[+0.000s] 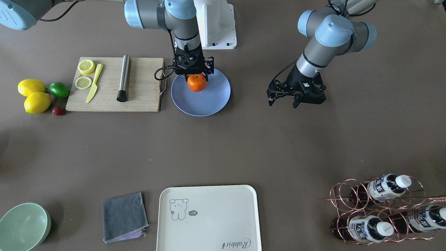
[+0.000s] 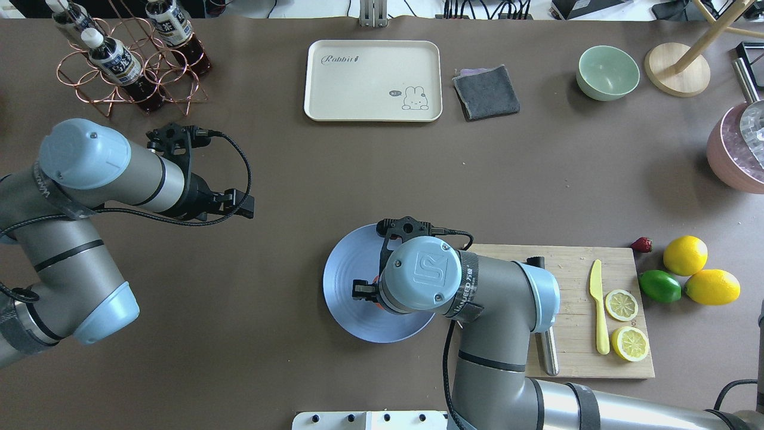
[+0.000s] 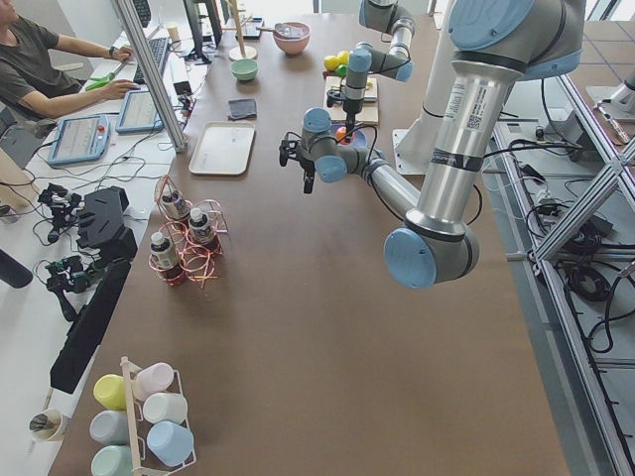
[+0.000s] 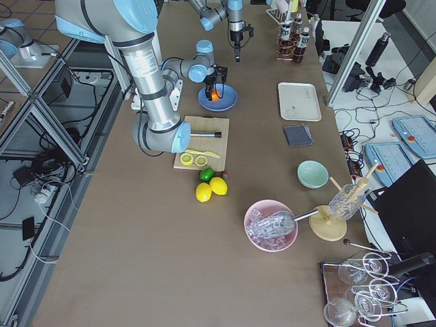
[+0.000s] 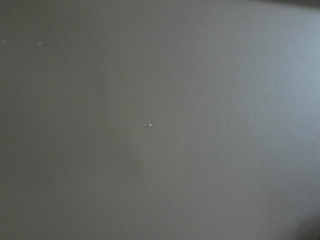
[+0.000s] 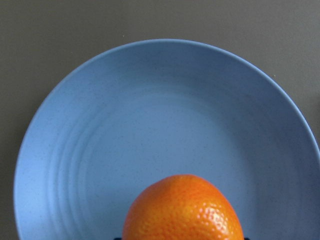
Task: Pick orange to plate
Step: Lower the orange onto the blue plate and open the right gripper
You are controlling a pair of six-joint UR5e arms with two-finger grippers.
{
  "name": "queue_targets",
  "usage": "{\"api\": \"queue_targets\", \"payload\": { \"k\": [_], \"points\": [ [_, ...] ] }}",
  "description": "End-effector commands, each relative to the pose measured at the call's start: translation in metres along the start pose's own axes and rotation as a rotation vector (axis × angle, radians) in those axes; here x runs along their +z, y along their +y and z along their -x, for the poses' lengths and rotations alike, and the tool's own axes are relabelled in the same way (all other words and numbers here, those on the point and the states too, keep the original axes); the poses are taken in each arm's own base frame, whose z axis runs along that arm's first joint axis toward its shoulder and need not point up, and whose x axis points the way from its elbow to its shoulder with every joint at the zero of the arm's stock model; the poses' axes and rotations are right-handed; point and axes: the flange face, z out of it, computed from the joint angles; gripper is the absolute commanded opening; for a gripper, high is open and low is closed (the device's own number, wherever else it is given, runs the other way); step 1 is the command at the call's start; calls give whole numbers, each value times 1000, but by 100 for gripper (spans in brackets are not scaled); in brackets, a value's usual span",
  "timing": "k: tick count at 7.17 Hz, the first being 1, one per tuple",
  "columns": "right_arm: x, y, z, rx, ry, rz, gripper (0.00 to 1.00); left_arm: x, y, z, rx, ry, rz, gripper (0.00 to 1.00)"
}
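Note:
The orange (image 1: 197,83) hangs at the near-robot side of the periwinkle-blue plate (image 1: 209,101), with my right gripper (image 1: 196,77) shut on it from above. In the right wrist view the orange (image 6: 182,212) fills the bottom centre, and the plate (image 6: 150,125) spreads under and beyond it. Whether the fruit touches the plate I cannot tell. From overhead, the right wrist covers the fruit and part of the plate (image 2: 346,301). My left gripper (image 1: 284,101) hovers open and empty over bare table, well to the side of the plate. Its wrist view shows only the brown table.
Beside the plate lies a wooden cutting board (image 1: 143,94) with two lemon halves, a yellow knife (image 1: 94,83) and a metal cylinder (image 1: 123,78). Beyond it sit two lemons, a lime (image 1: 59,89) and a strawberry. Far side: cream tray (image 1: 209,216), grey cloth, green bowl, bottle rack (image 1: 383,209).

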Motion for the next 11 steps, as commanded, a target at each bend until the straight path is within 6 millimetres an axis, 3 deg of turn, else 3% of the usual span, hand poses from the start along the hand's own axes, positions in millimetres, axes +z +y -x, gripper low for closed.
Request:
{"api": "queue_targets", "payload": {
  "k": [1, 2, 4, 5, 6, 8, 9, 10, 11],
  "points": [
    [3, 1, 0, -3, 4, 1, 14, 0, 0, 0, 0, 0, 0, 97],
    [4, 0, 0, -4, 7, 2, 18, 1, 0, 0, 0, -2, 2, 97],
    [20, -4, 13, -2, 27, 4, 51, 2, 1, 1, -1, -4, 1, 97],
    [18, -5, 15, 0, 15, 2, 61, 2, 1, 1, -1, -4, 1, 97],
    [12, -6, 17, 2, -1, -3, 100, 1, 0, 1, -1, -2, -1, 97],
    [0, -13, 16, 2, -20, -10, 100, -3, -1, -1, -3, 3, -4, 97],
    [-30, -29, 6, 14, -48, -19, 100, -9, -11, 7, -17, -6, 0, 97],
    [-54, -51, -24, 46, -46, -4, 100, -22, -27, 18, -37, -24, 9, 97],
    [-82, -92, -64, 38, -49, 2, 100, -41, -46, 37, 40, -57, 8, 97]
  ]
}}
